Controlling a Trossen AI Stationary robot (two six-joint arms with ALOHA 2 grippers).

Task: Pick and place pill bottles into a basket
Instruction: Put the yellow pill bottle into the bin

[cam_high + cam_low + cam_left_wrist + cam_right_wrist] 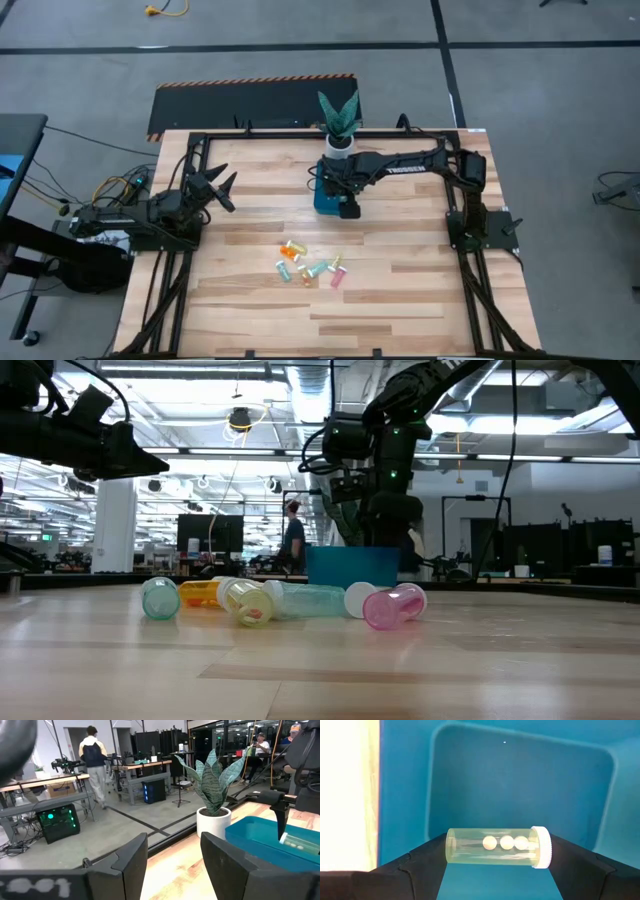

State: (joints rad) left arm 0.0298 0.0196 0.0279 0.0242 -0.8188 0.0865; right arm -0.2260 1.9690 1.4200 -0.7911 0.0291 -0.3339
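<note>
One bottle point(497, 846) pinched crosswise in right tool point(490, 857) over basket point(520, 775) — light, stiff, slippery; grip at both ends. Left tool point(172, 865) spread, idle.

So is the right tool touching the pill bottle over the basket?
Touching. The right wrist view shows the right tool clamping the pill bottle at both ends, above the basket.

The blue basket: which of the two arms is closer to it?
The right. Its gripper hangs directly over the basket, holding a pill bottle. The left gripper waits open, well off to the side.
</note>
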